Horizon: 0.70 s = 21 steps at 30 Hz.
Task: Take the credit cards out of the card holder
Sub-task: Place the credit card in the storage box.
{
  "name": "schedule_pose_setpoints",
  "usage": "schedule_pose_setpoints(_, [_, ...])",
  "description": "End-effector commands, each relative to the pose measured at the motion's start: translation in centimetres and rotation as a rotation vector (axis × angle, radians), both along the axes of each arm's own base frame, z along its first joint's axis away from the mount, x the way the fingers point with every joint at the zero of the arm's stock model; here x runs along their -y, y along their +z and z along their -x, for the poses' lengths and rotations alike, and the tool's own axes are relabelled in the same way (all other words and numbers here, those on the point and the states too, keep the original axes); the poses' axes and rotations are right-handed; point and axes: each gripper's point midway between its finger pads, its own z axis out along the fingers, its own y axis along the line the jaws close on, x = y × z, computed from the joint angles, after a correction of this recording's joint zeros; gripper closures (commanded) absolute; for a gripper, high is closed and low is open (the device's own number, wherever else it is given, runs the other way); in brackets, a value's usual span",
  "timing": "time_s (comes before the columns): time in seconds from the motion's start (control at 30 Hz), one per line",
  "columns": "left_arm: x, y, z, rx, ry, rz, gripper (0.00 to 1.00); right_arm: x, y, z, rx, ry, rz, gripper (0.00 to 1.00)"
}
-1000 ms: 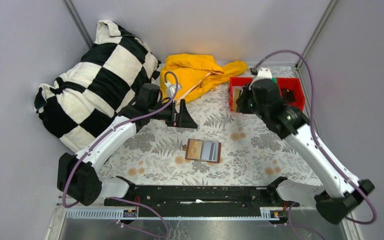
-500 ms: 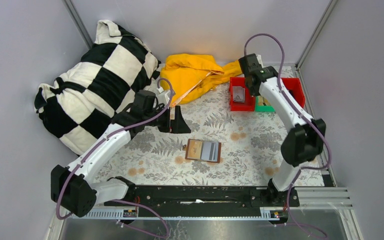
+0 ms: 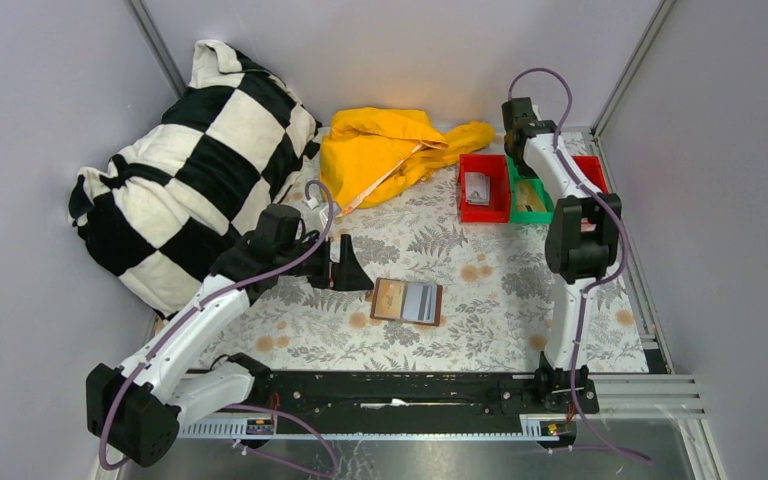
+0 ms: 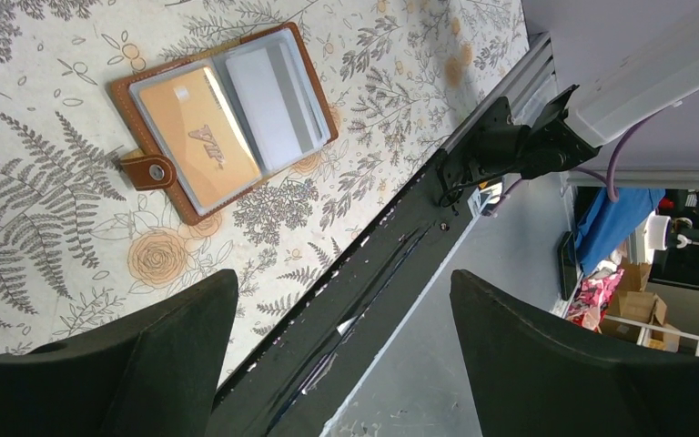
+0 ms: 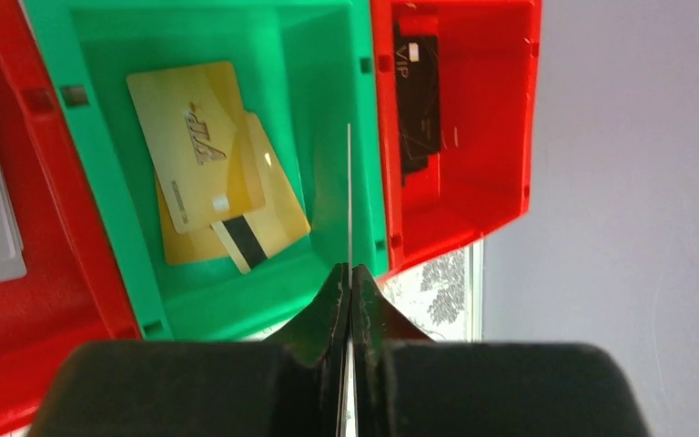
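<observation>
**A:** Card holder [image 4: 223,118], brown leather-look bifold, lies open mid-table [image 3: 500,300] toward the near edge, unmoved. A tan card [image 4: 196,137] is in its left pocket.

**B:** Arms?

**A:** Right gripper [image 5: 349,273] has swung to the far right corner, pinched on a thin edge-on card [image 5: 349,200] over the green plastic bin [image 5: 82,164], which holds three gold cards [image 5: 196,141]. The red plastic bin [image 5: 491,137] beside it holds a black card [image 5: 419,100]. Left gripper [image 4: 341,282], jaws wide and empty, has drawn back.

**B:** Clutter?

**A:** Chequered pillow [image 3: 180,170] and yellow cloth [image 3: 390,145] at the far edge.

red bins [image 5: 64,309] [image 5: 482,137]: 2 | green bin [image 5: 319,100]: 1 | gold cards [image 5: 196,137] [image 5: 278,214] in it: 3 | card holder [image 4: 150,171]: 1
</observation>
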Motion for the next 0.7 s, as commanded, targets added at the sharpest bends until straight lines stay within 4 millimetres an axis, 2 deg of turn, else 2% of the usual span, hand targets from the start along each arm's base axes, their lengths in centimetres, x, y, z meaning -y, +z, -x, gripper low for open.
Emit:
schedule_pose_setpoints(0.0, [0.2,0.6,0.1,0.007,0.006,0.036,0.09,-0.6,-0.2,-2.7,0.061,0.029,0.011,1.0])
schedule_pose_setpoints(0.13, [0.4,1.4,0.4,0.007,-0.001,0.059,0.09,-0.8,-1.6,-4.1,0.072,0.04,0.011,0.98])
schedule_pose_setpoints(0.23, [0.5,2.1,0.6,0.021,-0.012,0.082,0.09,-1.1,-2.9,-4.6,0.049,0.043,-0.001,0.8])
schedule_pose_setpoints(0.3, [0.4,2.0,0.4,0.021,0.001,0.074,0.09,-1.5,-3.5,-4.8,0.041,0.049,-0.024,0.58])
schedule_pose_setpoints(0.33, [0.3,1.9,0.4,0.017,0.007,0.069,0.09,-1.7,-3.6,-4.9,0.04,0.051,-0.035,0.54])
schedule_pose_setpoints(0.47, [0.3,1.6,0.6,0.004,0.012,0.078,0.09,-2.5,-3.3,-4.5,0.05,0.056,-0.095,0.49])
schedule_pose_setpoints(0.67, [0.4,1.1,0.5,-0.005,0.005,0.075,0.09,-3.5,-0.3,-3.5,0.12,0.06,-0.173,0.49])
